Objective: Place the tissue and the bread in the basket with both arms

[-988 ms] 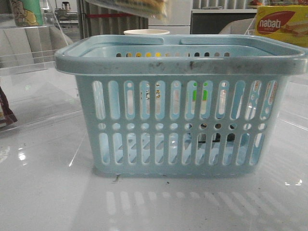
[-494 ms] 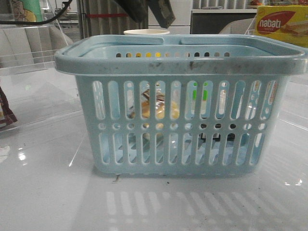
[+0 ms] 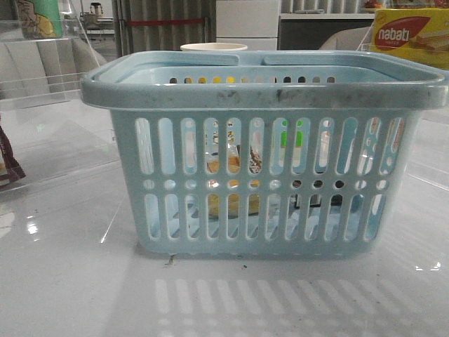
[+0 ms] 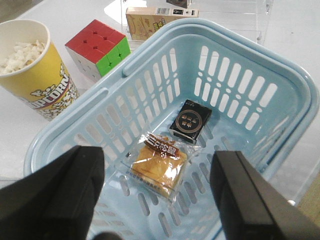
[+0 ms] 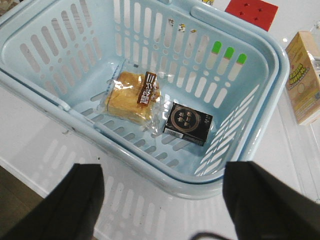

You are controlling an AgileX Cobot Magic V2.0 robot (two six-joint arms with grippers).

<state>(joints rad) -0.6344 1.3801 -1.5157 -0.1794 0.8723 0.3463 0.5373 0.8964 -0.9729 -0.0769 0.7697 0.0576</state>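
Observation:
The pale blue basket (image 3: 266, 95) stands mid-table. The bread (image 4: 160, 165), tan slices in clear wrap with a dark label, lies on its floor; it also shows in the right wrist view (image 5: 131, 96) and through the front slots (image 3: 233, 203). The tissue (image 4: 190, 121), a small black pack, lies beside it, touching its wrap, and shows in the right wrist view (image 5: 188, 123). My left gripper (image 4: 157, 202) is open and empty above the basket. My right gripper (image 5: 162, 205) is open and empty above the table beside the basket's rim (image 5: 150, 160). Neither gripper shows in the front view.
A popcorn cup (image 4: 30, 67), a colour cube (image 4: 97, 47) and a small box (image 4: 150, 21) stand outside the basket. A drink carton (image 5: 304, 75) and a red cube face (image 5: 251, 11) lie beyond it. A nabati box (image 3: 410, 35) sits back right; clear acrylic stands left.
The bread dropped from above the basket to its floor. The left gripper, seen over the basket half a second ago, has risen out of the front view.

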